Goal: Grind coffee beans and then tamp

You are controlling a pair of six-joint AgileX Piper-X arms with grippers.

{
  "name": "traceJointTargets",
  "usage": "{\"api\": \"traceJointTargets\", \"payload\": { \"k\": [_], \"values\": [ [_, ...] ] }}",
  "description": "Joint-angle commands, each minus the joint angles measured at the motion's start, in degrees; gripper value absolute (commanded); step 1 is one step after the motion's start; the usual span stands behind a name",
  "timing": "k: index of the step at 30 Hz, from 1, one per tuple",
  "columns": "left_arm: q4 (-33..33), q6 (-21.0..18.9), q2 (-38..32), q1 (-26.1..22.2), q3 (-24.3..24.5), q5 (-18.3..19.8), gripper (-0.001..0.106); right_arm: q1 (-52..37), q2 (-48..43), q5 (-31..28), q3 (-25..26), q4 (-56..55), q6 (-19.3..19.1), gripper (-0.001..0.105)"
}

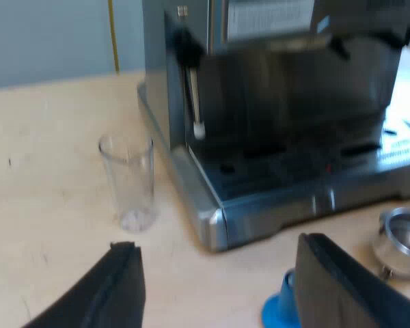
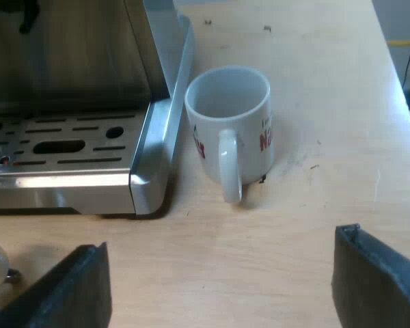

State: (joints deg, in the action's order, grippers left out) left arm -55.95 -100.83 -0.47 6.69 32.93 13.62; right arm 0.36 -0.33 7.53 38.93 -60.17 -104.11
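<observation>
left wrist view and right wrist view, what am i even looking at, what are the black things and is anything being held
Each picture comes from a camera riding on one robot arm's wrist, looking past that arm's own gripper. The large black shapes are its two fingers.

In the left wrist view the left gripper is open and holds nothing. Beyond it is an espresso machine. An empty measuring glass stands upright beside the machine on the wooden table. A blue tamper sits close by one finger, and a metal holder lies loose before the machine.

In the right wrist view the right gripper, also open and empty, hovers before a white mug. The mug stands upright by the corner of the machine's drip tray.
</observation>
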Motion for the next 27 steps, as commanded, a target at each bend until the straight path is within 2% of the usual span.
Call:
{"api": "traceJointTargets", "payload": {
  "k": [1,7,15,27],
  "values": [
    [-0.6,2.4,-2.6,0.0,-1.5,-0.5,0.051,0.0,-2.7,0.4,-0.8,-0.2,-0.1,0.069],
    [0.6,3.3,-2.5,0.0,-5.0,-0.1,0.051,0.0,-2.7,0.4,-3.4,-0.9,-0.1,0.069],
    [0.5,3.3,-2.5,0.0,-5.0,0.1,0.051,0.0,-2.7,0.4,-7.2,-2.1,-0.1,0.069],
    [0.5,3.3,-2.5,0.0,-5.0,0.2,0.051,0.0,-2.7,0.4,-7.4,-1.8,0.0,0.069]
  ]
}}
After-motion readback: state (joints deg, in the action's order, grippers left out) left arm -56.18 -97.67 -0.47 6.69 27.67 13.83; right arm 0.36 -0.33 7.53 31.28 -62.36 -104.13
